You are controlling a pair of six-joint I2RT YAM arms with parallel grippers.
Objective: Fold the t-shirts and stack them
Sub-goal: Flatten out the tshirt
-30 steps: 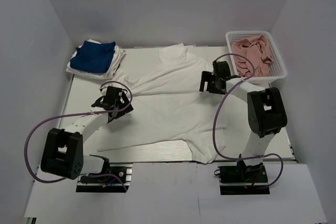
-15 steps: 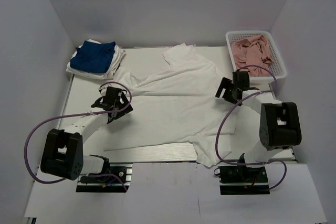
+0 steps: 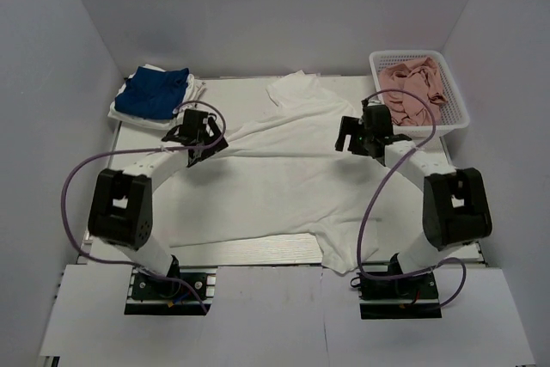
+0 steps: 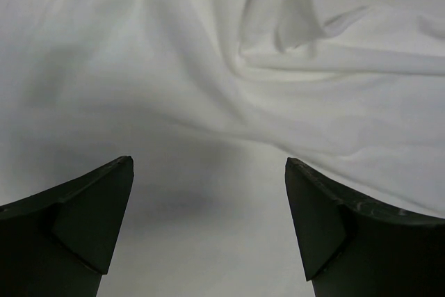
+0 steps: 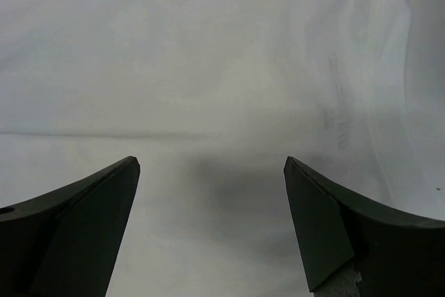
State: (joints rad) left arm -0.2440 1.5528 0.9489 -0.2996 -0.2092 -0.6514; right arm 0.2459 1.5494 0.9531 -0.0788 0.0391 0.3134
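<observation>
white cloth fills the middle of the table (image 3: 137, 139): the large white t-shirt (image 3: 284, 178) lies spread and rumpled, one corner draping over the edge at 6 o'clock. the left claw (image 3: 196, 131) hovers over the shirt's border at 10 o'clock, fingers apart, holding nothing (twisted folds lie just below it). the right claw (image 3: 361, 133) hangs over the shirt at 2 o'clock, also spread wide and empty; faint lettering (image 5: 341, 126) shows on the cloth beneath. at the table's 10 o'clock corner the royal-blue t-shirt (image 3: 155, 94) sits folded on another white t-shirt (image 3: 125, 113). a white basket (image 3: 412, 53) holding pink cloth (image 3: 412, 83) stands at 2 o'clock.
</observation>
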